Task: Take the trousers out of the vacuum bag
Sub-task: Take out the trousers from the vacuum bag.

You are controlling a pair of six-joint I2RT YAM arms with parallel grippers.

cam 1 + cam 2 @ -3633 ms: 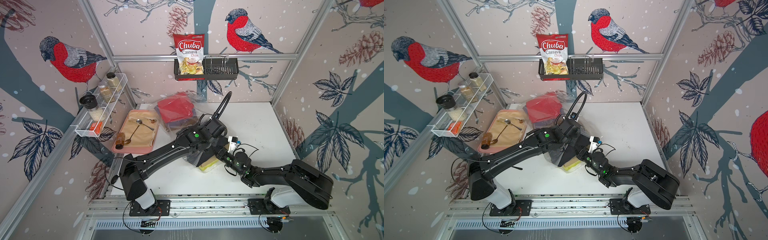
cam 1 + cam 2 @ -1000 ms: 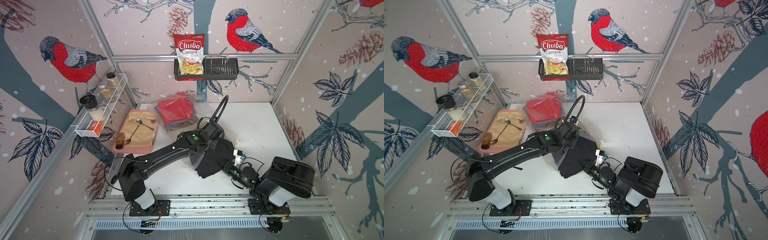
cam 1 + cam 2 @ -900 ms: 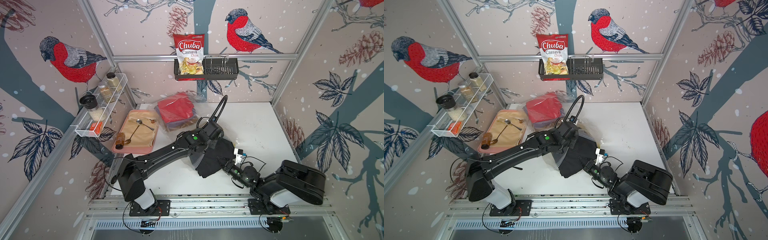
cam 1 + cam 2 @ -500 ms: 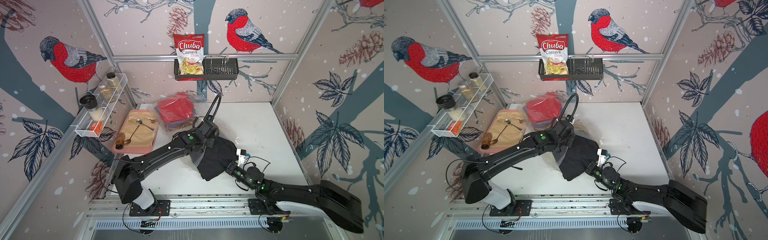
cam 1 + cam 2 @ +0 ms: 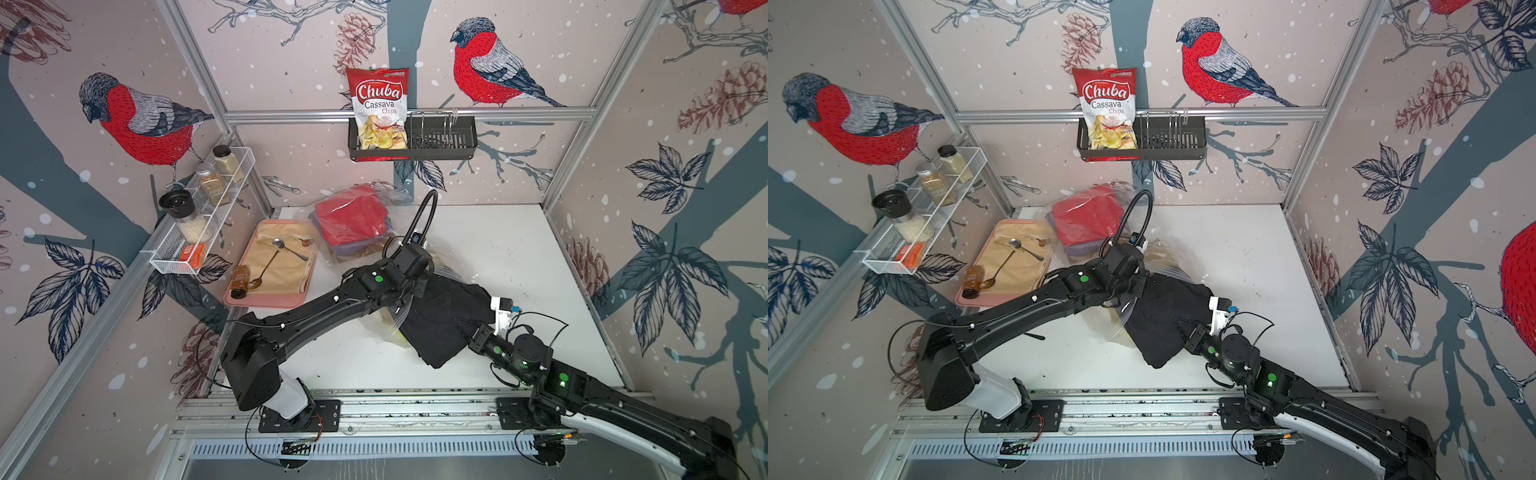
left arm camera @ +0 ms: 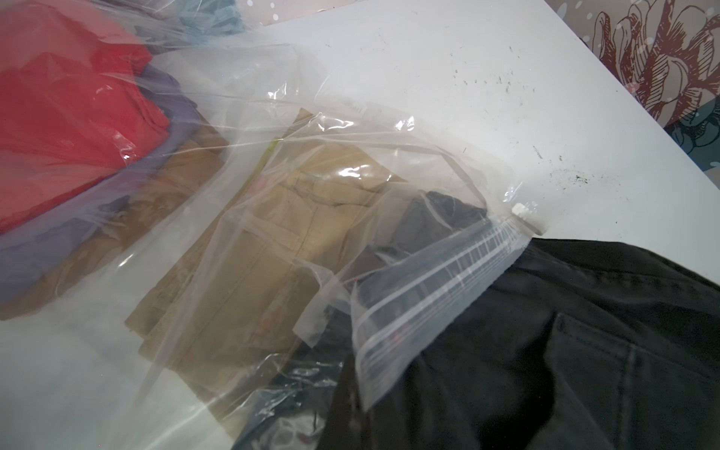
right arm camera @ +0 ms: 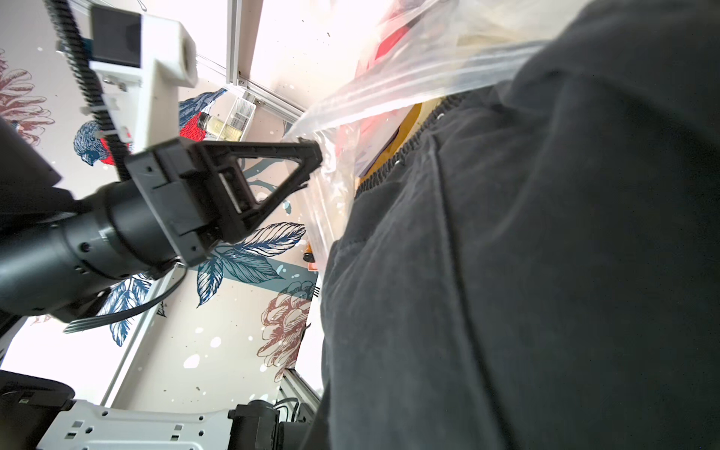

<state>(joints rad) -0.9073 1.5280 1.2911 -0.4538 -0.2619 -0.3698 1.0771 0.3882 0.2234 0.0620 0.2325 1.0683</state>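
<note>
Extraction step in hand: the black trousers [image 5: 440, 320], pinched in the closed right gripper [image 5: 464, 329], are mostly drawn from the vacuum bag [image 6: 428, 288] mouth, lying mid-table toward 5 o'clock. The bag's edge is clamped in the closed left gripper [image 7: 311, 163]. A further pull toward 5 o'clock is judged needed.

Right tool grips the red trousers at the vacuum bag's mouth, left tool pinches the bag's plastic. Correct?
Not quite. The right tool grips the black trousers, not the red ones, as both top views show. The red trousers lie under the plastic of the vacuum bag, further back. The left tool does pinch the bag's plastic, as the right wrist view shows.
</note>
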